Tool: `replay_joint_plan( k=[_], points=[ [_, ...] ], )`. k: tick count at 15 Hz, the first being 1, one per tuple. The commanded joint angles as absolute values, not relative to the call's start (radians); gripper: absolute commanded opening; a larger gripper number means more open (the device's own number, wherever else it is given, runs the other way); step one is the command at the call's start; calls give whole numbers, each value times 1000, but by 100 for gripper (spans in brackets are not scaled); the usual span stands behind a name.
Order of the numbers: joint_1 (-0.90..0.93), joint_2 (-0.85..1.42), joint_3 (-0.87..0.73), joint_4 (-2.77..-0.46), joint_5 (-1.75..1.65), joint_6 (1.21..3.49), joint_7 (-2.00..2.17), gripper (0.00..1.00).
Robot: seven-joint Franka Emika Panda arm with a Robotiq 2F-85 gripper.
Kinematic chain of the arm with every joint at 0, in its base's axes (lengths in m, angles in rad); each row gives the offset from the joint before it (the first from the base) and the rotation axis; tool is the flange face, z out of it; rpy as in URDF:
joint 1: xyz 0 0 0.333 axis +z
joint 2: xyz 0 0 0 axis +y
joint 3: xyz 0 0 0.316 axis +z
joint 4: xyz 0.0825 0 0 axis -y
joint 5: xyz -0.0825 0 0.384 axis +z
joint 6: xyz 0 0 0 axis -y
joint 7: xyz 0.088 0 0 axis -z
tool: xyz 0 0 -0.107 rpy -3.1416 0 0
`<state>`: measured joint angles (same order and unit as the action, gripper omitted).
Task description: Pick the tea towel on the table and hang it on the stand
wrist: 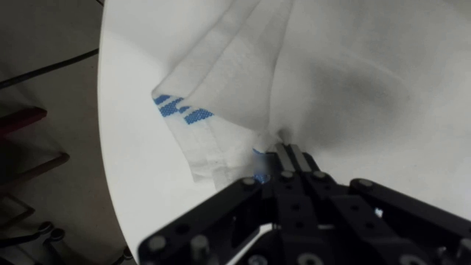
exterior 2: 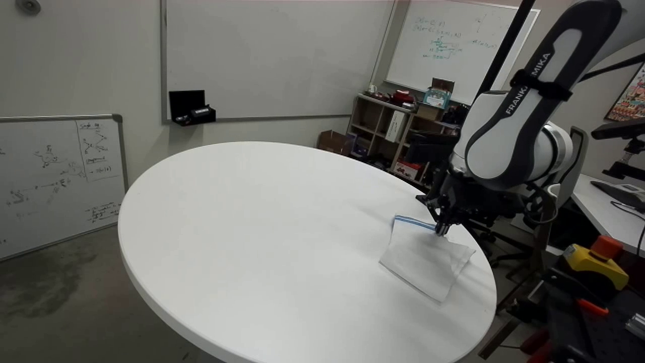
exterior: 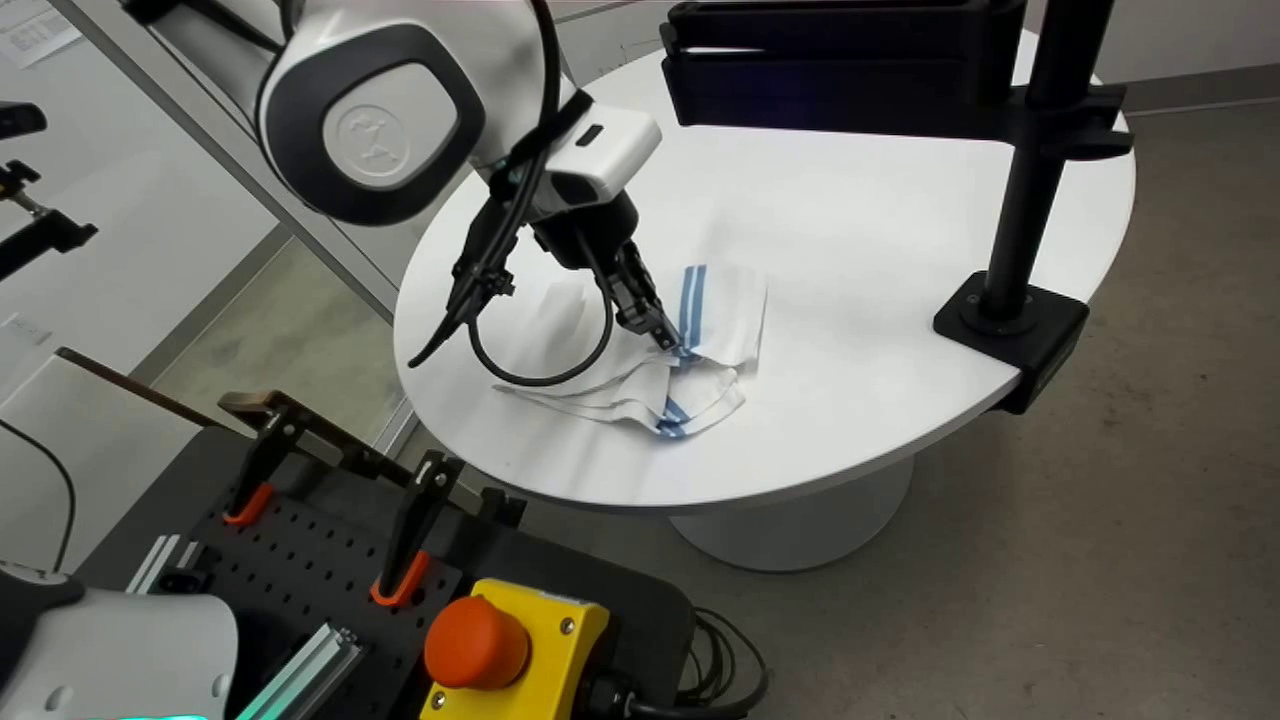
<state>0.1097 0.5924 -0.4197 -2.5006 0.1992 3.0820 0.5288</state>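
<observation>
The white tea towel with blue stripes (exterior: 735,320) lies crumpled on the round table, near its edge. It also shows in an exterior view (exterior 2: 423,262) and in the wrist view (wrist: 235,73). My gripper (exterior: 666,340) points down at the towel. In the wrist view its fingertips (wrist: 289,145) are almost together, with cloth puckered and folds converging at them. The gripper looks shut on the towel, which still rests on the table. The black stand (exterior: 1030,200) has a pole clamped to the table edge and horizontal arms (exterior: 840,90) above the table.
The round white table (exterior 2: 252,227) carries the towel and stand. A dark cart with a yellow emergency-stop box (exterior: 560,640) and orange-tipped clamps (exterior: 405,580) stands beside it. A black pole (exterior 2: 504,50) rises behind the arm. Shelves (exterior 2: 373,121) stand at the back.
</observation>
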Motion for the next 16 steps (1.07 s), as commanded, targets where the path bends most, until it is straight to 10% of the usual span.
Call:
replay_joint_plan(
  k=[1, 16],
  points=[
    [99, 534, -404, -2500, 249, 3056, 508, 0],
    [-111, -153, -271, -2630, 224, 2684, 376, 0]
  ],
)
